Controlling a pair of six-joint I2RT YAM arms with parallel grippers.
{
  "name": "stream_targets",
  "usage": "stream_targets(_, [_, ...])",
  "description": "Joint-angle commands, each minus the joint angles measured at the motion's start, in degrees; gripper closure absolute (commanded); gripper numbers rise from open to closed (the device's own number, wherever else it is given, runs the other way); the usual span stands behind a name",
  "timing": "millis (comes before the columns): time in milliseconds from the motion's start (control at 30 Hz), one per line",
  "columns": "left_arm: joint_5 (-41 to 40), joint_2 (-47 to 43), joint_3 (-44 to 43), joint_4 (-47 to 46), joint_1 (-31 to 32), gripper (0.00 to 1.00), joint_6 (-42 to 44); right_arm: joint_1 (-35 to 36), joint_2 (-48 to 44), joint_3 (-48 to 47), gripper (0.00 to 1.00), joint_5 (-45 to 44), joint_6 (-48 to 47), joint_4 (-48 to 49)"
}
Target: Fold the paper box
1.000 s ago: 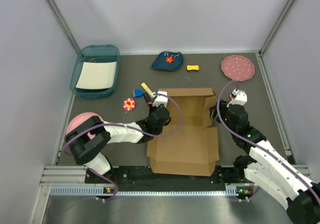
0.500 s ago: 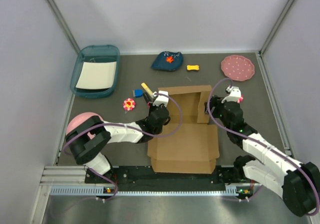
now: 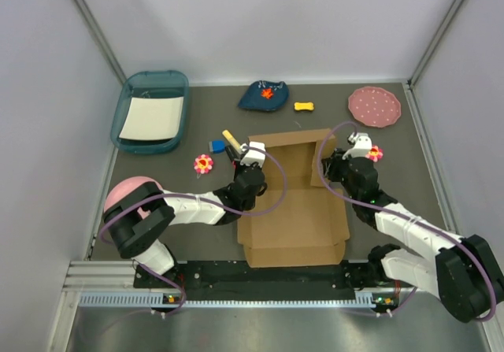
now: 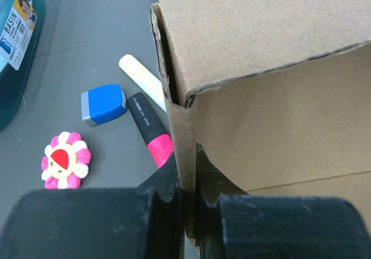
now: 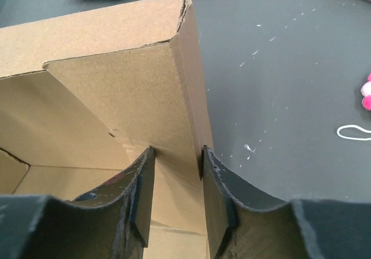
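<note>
Only wrist views tell, left claw (image 4: pixel 186 183) pinching paper box (image 4: pixel 278 114) wall, right claw (image 5: pixel 175 160) parted astride another

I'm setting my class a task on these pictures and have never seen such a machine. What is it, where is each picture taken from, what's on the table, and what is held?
Two robot arms are bolted at the near edge of the table. One picture looks down from above; the other two come from cameras on each wrist. The left gripper pinches the left wall of a brown paper box. The right gripper straddles the right wall, jaws apart. Around lie a teal tray, pink plate and small toys.
</note>
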State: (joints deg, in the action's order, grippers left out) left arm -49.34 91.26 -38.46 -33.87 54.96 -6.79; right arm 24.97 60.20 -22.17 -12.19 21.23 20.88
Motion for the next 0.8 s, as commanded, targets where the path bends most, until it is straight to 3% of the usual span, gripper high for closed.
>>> stream_targets(0, [5.57, -1.35, -1.18, 0.82, 1.11, 1.00, 3.71, -0.36, 1.41, -0.41, 0.69, 0.94, -2.51, -0.93])
stream_targets(333, [15.49, -6.62, -5.66, 11.89, 0.06, 1.00, 0.38, 1.04, 3.51, -1.29, 0.71, -2.49, -4.45, -4.36])
stream_targets(567, [25.08, -11.02, -5.84, 14.97, -3.71, 1.00, -2.44, 1.40, 4.04, -1.73, 0.64, -2.76, -4.10, -5.24])
stream_targets(767, [34.56, -10.06, -8.04, 19.63, -8.27, 1.00, -5.60, 1.40, 3.69, -2.17, 0.67, -2.14, -4.53, -5.94])
